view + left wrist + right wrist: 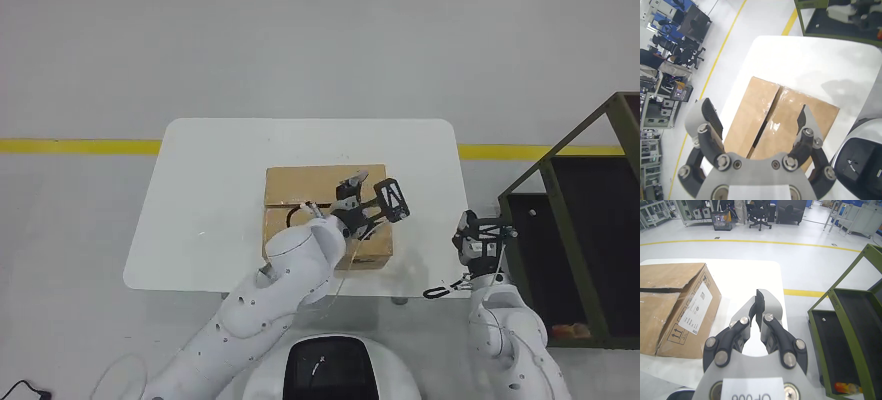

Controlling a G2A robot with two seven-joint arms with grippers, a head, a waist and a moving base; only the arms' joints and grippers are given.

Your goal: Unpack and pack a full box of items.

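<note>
Overhead, the left tool hangs spread above the centre seam of the box, probably lined up to part its closed flaps. The right tool, pressed together and empty, sits at the edge of the desk beside a cart.

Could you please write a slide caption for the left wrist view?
Open left gripper poised above the seam of the cardboard box on the white table.

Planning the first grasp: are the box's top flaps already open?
No, the two top flaps of the box lie shut, meeting at a narrow seam below the open left gripper.
</note>
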